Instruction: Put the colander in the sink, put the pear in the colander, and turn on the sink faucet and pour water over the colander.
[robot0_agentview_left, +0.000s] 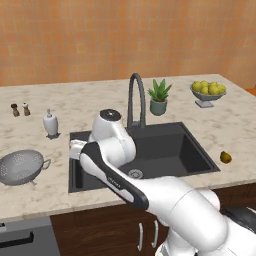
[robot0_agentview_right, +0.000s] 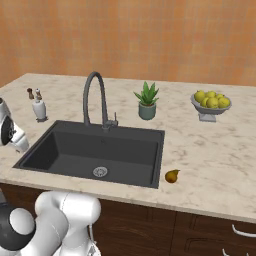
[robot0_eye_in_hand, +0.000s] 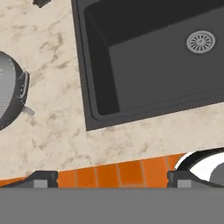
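Steel colander (robot0_agentview_left: 21, 167) sits upright on the worktop (robot0_agentview_left: 75, 107), left of the sink (robot0_agentview_left: 165, 145) and well clear of its rim, empty. First step not done yet.

Claw (robot0_eye_in_hand: 112, 180) is spread wide, nothing between the tips. It hangs high over the worktop's front edge at the sink's near-left corner, looking straight down.

Key relation: in the hand view the colander (robot0_eye_in_hand: 11, 96) is off to the left edge, only partly in frame, sink (robot0_eye_in_hand: 148, 57) up and right, drain (robot0_eye_in_hand: 201, 42) far right. So the target lies sideways from the claw along the worktop, away from the sink, not beneath it. Judging by that, the next move is a lateral shift leftward, then a descent.

One loop handle (robot0_eye_in_hand: 24, 85) faces the sink side, nearest the claw. Handle line looks roughly parallel to the worktop's front edge. Rim beside that handle is probably the easiest pinch; a thin wall suits a two-finger grip better than spanning the bowl.

Pear (robot0_agentview_right: 172, 176) is on the worktop just right of the sink, opposite side from the colander. Faucet (robot0_agentview_right: 95, 97) stands behind the basin, no water running.

Risk: a rim pinch off-centre may tip the bowl on lift.
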